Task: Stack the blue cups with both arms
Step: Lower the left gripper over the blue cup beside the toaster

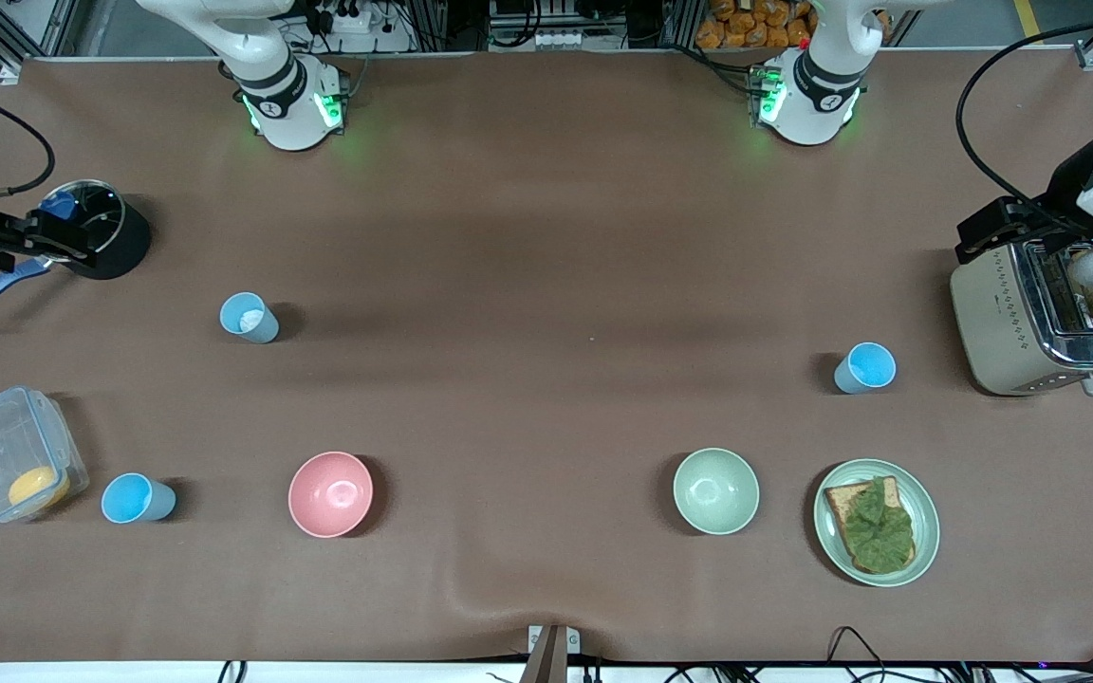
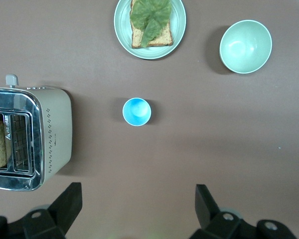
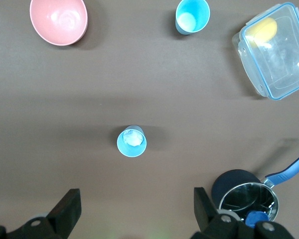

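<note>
Three blue cups (image 1: 249,317) (image 1: 864,368) (image 1: 137,499) stood upright, apart on the desk (image 1: 546,237); bread sat in the toaster (image 1: 1040,318). Left hand (image 2: 137,206) and right hand (image 3: 134,209) hung above, fingers apart.

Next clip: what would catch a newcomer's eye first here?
Three blue cups stand upright and far apart, none stacked: one near the black pot, one beside the clear container, one near the toaster. Nearer the front camera sit a pink bowl, a green bowl and a plate bearing toast with lettuce. Both grippers, left and right, hang open above the table.
</note>
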Available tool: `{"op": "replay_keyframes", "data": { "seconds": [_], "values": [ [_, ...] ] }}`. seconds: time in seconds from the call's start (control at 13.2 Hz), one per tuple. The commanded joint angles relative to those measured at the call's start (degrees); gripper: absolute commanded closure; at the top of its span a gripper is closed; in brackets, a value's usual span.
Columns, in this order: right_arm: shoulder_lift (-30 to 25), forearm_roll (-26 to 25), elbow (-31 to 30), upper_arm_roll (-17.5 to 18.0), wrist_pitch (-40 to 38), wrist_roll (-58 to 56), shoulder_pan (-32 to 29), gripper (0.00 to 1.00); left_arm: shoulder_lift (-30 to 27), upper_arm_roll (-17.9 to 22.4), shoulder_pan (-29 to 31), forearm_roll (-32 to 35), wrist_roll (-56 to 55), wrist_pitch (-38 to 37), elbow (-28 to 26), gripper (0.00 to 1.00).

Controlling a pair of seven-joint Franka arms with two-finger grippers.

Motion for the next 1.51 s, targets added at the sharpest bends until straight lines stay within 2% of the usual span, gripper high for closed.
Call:
{"op": "replay_keyframes", "data": {
  "seconds": [0.0, 0.23, 0.38, 0.53, 0.76, 0.98, 1.44],
  "values": [
    [1.0, 0.3, 2.2, 1.2, -1.4, 3.4, -0.8, 0.0, -1.2, -0.7, 0.4, 1.3, 1.1, -1.0, -0.4, 0.0],
    [0.8, 0.2, 2.2, 1.1, -1.4, 3.4, 0.6, 0.0, -0.5, -0.6, 0.7, 1.7, 1.0, -1.0, -0.5, 0.0],
    [0.9, 0.1, 2.1, 1.1, -1.2, 3.3, 0.3, 0.0, 1.0, -0.7, 0.9, 1.7, 0.5, 1.1, -3.8, 0.0],
    [0.9, 0.2, 2.2, 1.3, -1.3, 3.4, 0.4, 0.0, 0.4, -0.6, 2.2, 2.2, 1.0, 7.9, -10.7, 0.0],
    [0.7, -0.2, 2.1, 1.4, -1.5, 3.2, 0.6, 0.0, 0.6, -0.6, 2.4, 5.5, 0.8, 14.9, -18.6, 0.0],
    [0.8, -0.6, 1.9, 1.4, -1.4, 2.7, 0.7, 0.0, 1.1, -0.7, 5.0, 5.7, 0.8, 24.0, -26.1, 0.0],
    [1.1, -1.8, 1.3, 1.3, -2.1, 2.8, 0.2, 0.0, 5.4, -0.7, 9.0, 5.8, 1.1, 42.3, -38.3, 0.0]
  ]
}}
